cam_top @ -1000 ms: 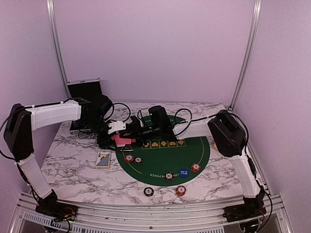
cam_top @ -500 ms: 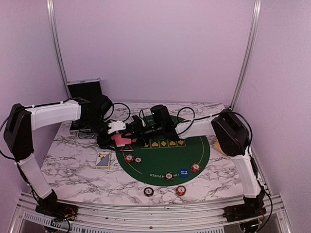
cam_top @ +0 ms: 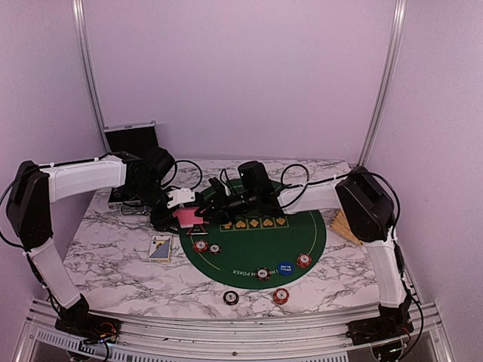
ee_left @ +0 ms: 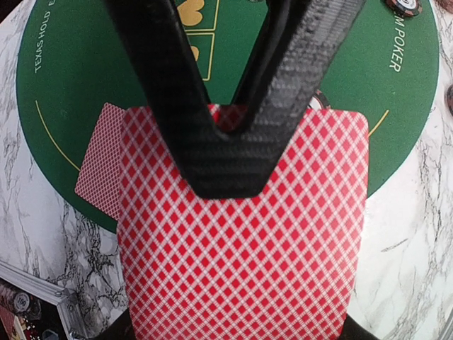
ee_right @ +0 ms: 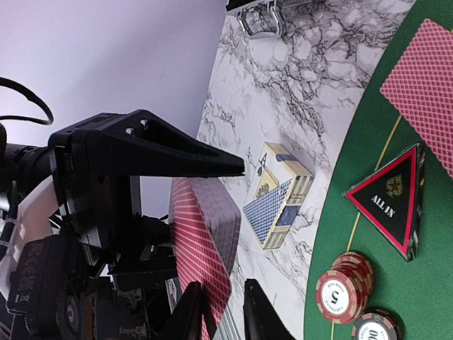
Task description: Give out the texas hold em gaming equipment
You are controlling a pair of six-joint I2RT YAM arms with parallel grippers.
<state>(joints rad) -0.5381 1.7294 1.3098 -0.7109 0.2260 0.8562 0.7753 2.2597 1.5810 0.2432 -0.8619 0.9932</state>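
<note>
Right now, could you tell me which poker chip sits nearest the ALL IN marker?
The red chip stack marked 5, by the black triangular marker; the paler chip lies farther.

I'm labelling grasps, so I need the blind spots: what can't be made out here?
Faces of the deck in the left gripper: the left wrist view shows only backs.
Whether the right gripper also grips the deck: too small from above, unclear at the right wrist view's bottom edge.
Contents of the case: too small from above, cropped in both wrist views.
</note>
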